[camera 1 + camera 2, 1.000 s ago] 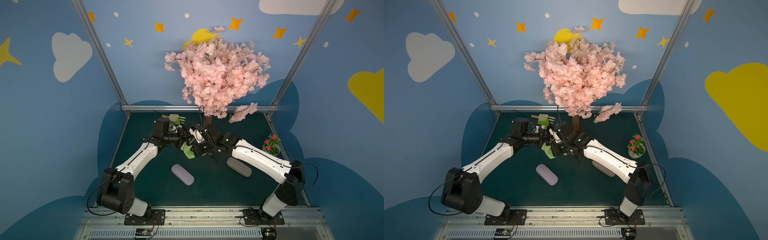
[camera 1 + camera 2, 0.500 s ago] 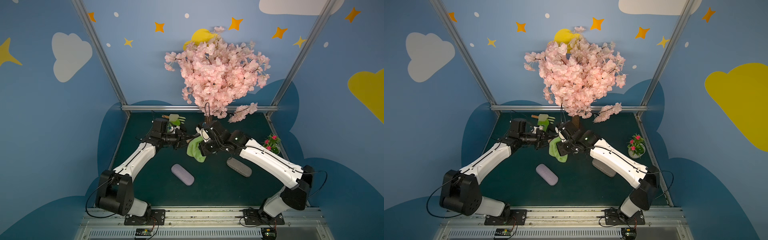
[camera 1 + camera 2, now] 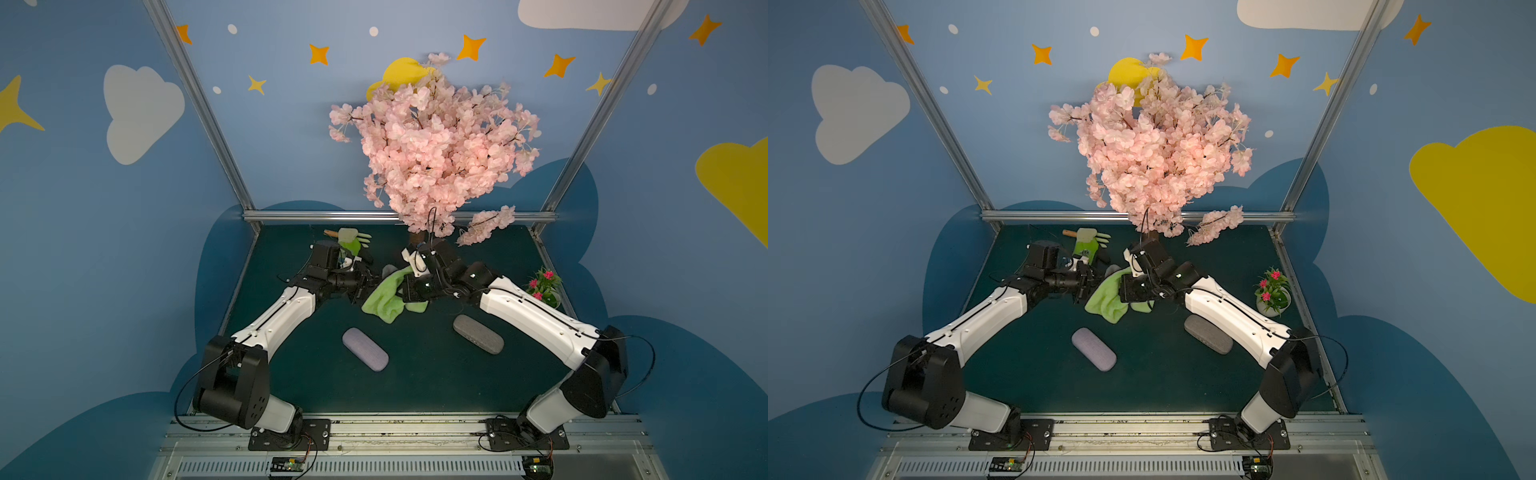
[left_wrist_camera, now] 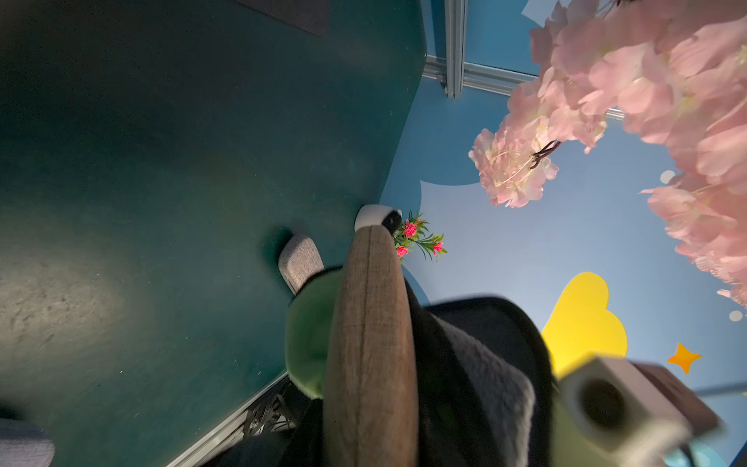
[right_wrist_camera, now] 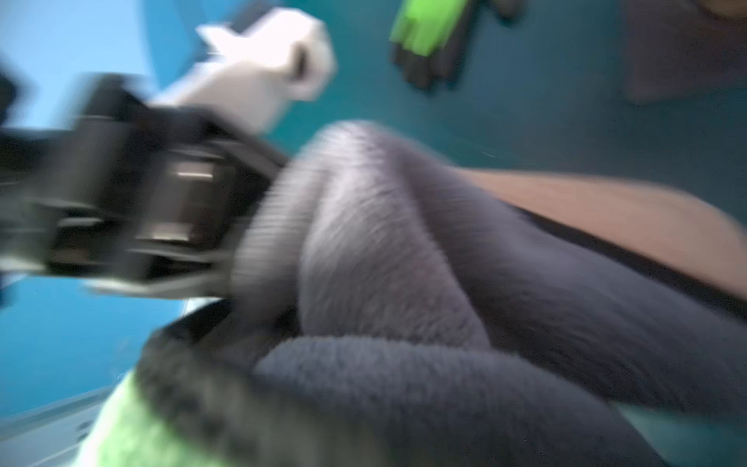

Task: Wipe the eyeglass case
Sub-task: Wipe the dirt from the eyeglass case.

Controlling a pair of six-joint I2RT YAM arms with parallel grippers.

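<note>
Right now the left gripper [image 3: 364, 287] is clamped on the brown eyeglass case [image 4: 370, 343], held aloft; the right gripper [image 3: 408, 289], just beside it, pinches the green cloth [image 3: 381, 300] draped against that case.

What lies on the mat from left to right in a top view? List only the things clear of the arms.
Purple eyeglass case → gray eyeglass case → potted flowers. The glove and green cloth overlap the purple case sideways, so they are left out.
</note>
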